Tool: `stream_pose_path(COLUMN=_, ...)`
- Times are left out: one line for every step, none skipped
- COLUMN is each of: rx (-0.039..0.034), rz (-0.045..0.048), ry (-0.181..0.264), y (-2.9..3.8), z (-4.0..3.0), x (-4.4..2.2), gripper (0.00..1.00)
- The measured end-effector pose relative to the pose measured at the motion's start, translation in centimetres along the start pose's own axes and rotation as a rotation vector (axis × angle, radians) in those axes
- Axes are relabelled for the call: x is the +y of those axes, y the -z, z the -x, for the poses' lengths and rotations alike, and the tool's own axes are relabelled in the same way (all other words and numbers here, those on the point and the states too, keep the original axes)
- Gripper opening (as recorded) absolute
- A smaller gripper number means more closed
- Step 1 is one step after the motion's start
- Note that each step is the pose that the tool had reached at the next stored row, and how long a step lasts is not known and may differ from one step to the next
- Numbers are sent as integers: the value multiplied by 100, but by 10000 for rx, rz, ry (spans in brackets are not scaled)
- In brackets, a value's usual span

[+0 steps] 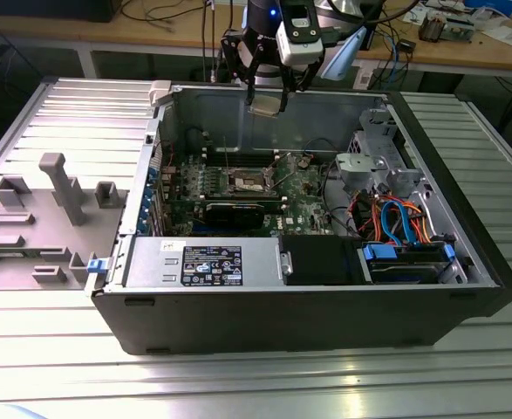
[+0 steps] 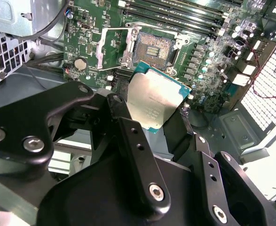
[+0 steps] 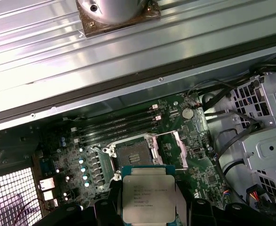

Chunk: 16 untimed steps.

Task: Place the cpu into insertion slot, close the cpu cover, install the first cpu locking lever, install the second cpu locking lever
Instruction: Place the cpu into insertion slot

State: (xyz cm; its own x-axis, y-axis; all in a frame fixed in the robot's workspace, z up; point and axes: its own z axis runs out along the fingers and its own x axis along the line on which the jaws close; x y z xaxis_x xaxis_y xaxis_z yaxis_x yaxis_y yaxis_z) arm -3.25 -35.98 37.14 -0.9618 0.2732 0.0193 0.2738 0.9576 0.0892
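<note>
Right now my gripper grasps the cpu by its edges, above the open case; on the board below, the insertion slot lies bare, the cpu cover raised.

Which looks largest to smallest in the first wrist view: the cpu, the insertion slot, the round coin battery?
1. the cpu, though it is nearest the camera.
2. the insertion slot.
3. the coin battery.
</note>
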Motion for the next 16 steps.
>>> stream_pose_path(rx=0, rz=0, ry=0, y=0, z=0, x=0, gripper=54)
stream_pose_path(rx=0, rz=0, ry=-1, y=0, z=0, x=0, gripper=54)
stream_pose_path(rx=0, rz=1, ry=0, y=0, z=0, x=0, gripper=54)
stream_pose_path(rx=0, rz=1, ry=-1, y=0, z=0, x=0, gripper=54)
stream_pose_path(rx=0, rz=0, ry=-1, y=0, z=0, x=0, gripper=54)
stream_pose_path(rx=0, rz=0, ry=-3, y=0, z=0, x=0, gripper=54)
stream_pose_path(rx=-1, rz=0, ry=-10, y=0, z=0, x=0, gripper=54)
stream_pose_path(rx=-4, rz=1, ry=-41, y=0, z=0, x=0, gripper=54)
stream_pose_path(rx=-7, rz=2, ry=-79, y=0, z=0, x=0, gripper=54)
stream_pose_path(rx=-9, rz=2, ry=-104, y=0, z=0, x=0, gripper=54)
stream_pose_path(rx=-12, rz=3, ry=-140, y=0, z=0, x=0, gripper=54)
stream_pose_path(rx=-16, rz=4, ry=-180, y=0, z=0, x=0, gripper=54)
stream_pose_path(rx=-19, rz=5, ry=-218, y=0, z=0, x=0, gripper=54)
stream_pose_path(rx=-23, rz=5, ry=-259, y=0, z=0, x=0, gripper=54)
stream_pose_path(rx=-27, rz=6, ry=-301, y=0, z=0, x=0, gripper=54)
stream_pose_path(rx=-31, rz=7, ry=-353, y=0, z=0, x=0, gripper=54)
